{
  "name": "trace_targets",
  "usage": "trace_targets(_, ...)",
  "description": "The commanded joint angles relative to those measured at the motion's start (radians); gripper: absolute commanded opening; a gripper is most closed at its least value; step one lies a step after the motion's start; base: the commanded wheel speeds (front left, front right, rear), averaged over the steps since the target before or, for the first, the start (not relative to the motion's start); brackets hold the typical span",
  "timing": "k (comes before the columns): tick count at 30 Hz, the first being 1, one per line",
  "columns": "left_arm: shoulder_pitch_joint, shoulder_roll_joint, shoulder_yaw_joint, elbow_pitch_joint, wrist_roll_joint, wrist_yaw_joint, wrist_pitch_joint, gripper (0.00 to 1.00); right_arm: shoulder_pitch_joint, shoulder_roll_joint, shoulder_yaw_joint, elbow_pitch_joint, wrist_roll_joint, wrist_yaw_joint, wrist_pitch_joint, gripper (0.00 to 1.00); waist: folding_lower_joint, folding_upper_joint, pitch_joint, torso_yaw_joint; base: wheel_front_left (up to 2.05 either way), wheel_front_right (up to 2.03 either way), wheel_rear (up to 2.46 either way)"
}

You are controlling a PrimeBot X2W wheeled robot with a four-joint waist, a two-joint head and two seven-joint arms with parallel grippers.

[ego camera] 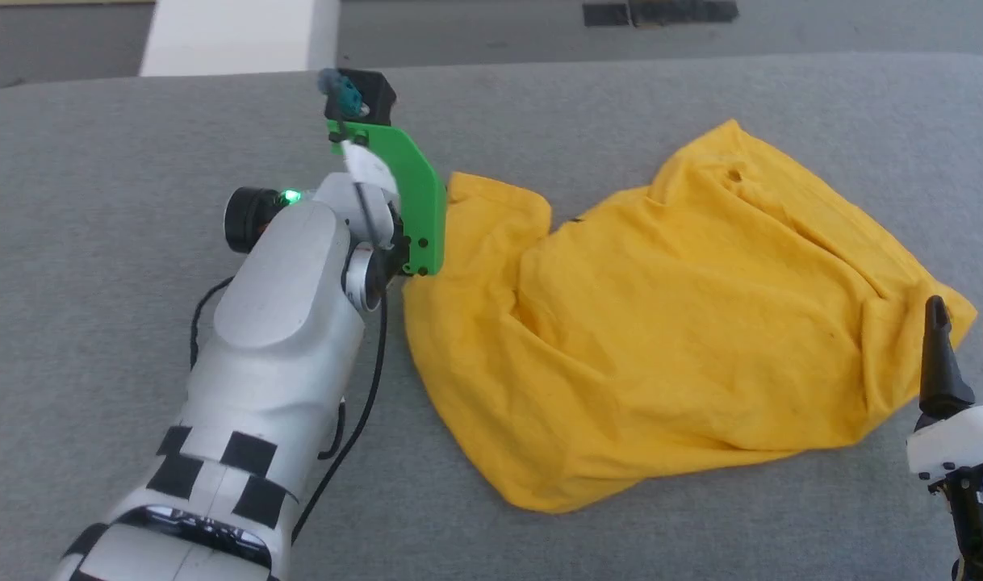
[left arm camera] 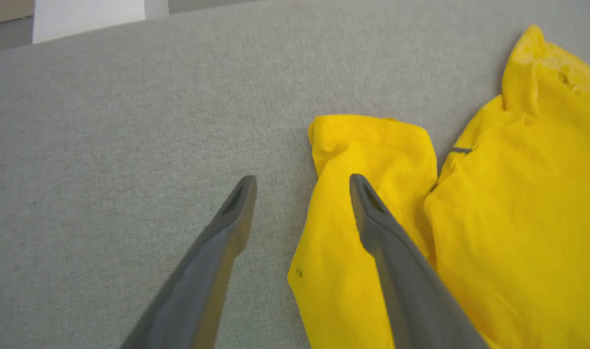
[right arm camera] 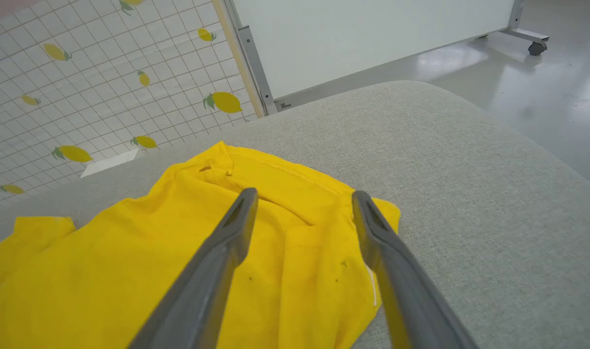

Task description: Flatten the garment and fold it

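The garment (ego camera: pixel 661 323) is a mustard-yellow shirt lying crumpled and plain side up on the grey padded table (ego camera: pixel 136 363). One sleeve (left arm camera: pixel 372 145) juts out at its left edge. My left gripper (left arm camera: pixel 302 183) hovers open at that left edge, one finger (left arm camera: pixel 387 242) over the sleeve and the other over bare table. In the head view the left wrist with its green bracket (ego camera: pixel 419 194) hides those fingers. My right gripper (ego camera: pixel 966 323) stands open at the garment's right corner. In the right wrist view the right gripper (right arm camera: pixel 304 195) straddles a hem corner of the garment (right arm camera: pixel 106 271) with nothing between its fingers.
The table's rounded edge (right arm camera: pixel 542 160) drops to a shiny floor on the right. A white wheeled board (right arm camera: pixel 372 39) and a lemon-printed tiled wall (right arm camera: pixel 106 72) stand beyond the table. Bare grey table lies left of and behind the garment.
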Motion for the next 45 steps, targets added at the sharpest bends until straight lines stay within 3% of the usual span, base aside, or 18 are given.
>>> trace_targets(1,-0.023,0.009,-0.016,0.031,0.017,0.009,0.053,1.00,-0.016,0.000,0.003,0.005,0.003,-0.001,-0.012,1.00,-0.0001,-0.0001,0.087,-0.091,0.00,0.00,0.00)
trace_targets(9,-0.047,0.014,-0.089,0.136,0.034,-0.020,0.278,1.00,-0.029,0.000,-0.019,0.010,0.000,-0.001,-0.039,1.00,-0.0001,-0.0001,0.125,-0.104,0.00,0.00,0.00)
trace_targets(10,-0.044,0.015,-0.090,0.138,0.033,-0.020,0.286,0.32,-0.032,0.000,-0.019,0.008,0.000,-0.001,-0.040,1.00,-0.0001,-0.0001,0.127,-0.101,0.00,0.00,0.00)
trace_targets(11,-0.042,0.014,-0.081,0.131,0.021,-0.019,0.277,0.00,-0.035,0.000,-0.020,0.006,-0.003,-0.001,-0.042,1.00,-0.0001,-0.0001,0.129,-0.094,0.00,0.00,0.00)
trace_targets(15,-0.033,0.010,-0.019,0.090,-0.048,-0.020,0.205,0.00,-0.038,0.000,-0.019,0.003,-0.023,-0.001,-0.041,1.00,-0.0001,-0.0001,0.110,-0.054,0.00,0.00,0.00)
trace_targets(20,-0.022,0.011,0.136,0.009,-0.172,0.009,0.018,0.00,-0.025,0.000,-0.021,0.006,-0.049,-0.001,-0.030,1.00,-0.0001,-0.0001,0.041,0.019,0.00,0.00,0.00)
trace_targets(25,0.055,0.078,0.262,-0.076,-0.233,0.046,-0.110,0.00,0.005,0.000,-0.022,0.006,-0.066,-0.001,-0.011,1.00,-0.0001,-0.0001,-0.044,0.102,0.00,0.00,0.00)
trace_targets(32,0.360,0.169,0.418,-0.216,-0.281,0.172,-0.165,0.00,0.054,0.000,-0.016,0.007,-0.064,-0.001,0.009,1.00,-0.0001,-0.0001,-0.129,0.205,0.00,0.00,0.00)
trace_targets(34,0.469,0.163,0.455,-0.258,-0.303,0.207,-0.158,0.00,0.065,0.000,-0.012,0.008,-0.060,-0.001,0.012,1.00,-0.0001,-0.0001,-0.138,0.225,0.00,0.00,0.00)
trace_targets(38,0.631,0.115,0.490,-0.339,-0.349,0.234,-0.142,0.00,0.073,0.000,0.002,0.011,-0.054,-0.001,0.019,1.00,-0.0001,-0.0001,-0.144,0.250,0.00,0.00,0.00)
trace_targets(39,0.650,0.103,0.500,-0.360,-0.361,0.234,-0.150,0.44,0.072,0.000,0.006,0.011,-0.054,-0.001,0.020,1.00,-0.0001,-0.0001,-0.144,0.252,0.00,0.00,0.00)
trace_targets(40,0.664,0.089,0.511,-0.391,-0.374,0.227,-0.169,1.00,0.070,0.000,0.012,0.012,-0.054,-0.001,0.022,1.00,-0.0001,-0.0001,-0.145,0.253,0.00,0.00,0.00)
trace_targets(42,0.675,0.081,0.523,-0.457,-0.370,0.208,-0.233,1.00,0.065,0.000,0.020,0.012,-0.054,-0.001,0.025,1.00,-0.0001,-0.0001,-0.145,0.253,0.00,0.00,0.00)
trace_targets(45,0.689,0.099,0.516,-0.552,-0.308,0.140,-0.391,1.00,0.056,0.000,0.034,0.012,-0.056,-0.001,0.029,1.00,-0.0001,-0.0001,-0.145,0.243,0.00,0.00,0.00)
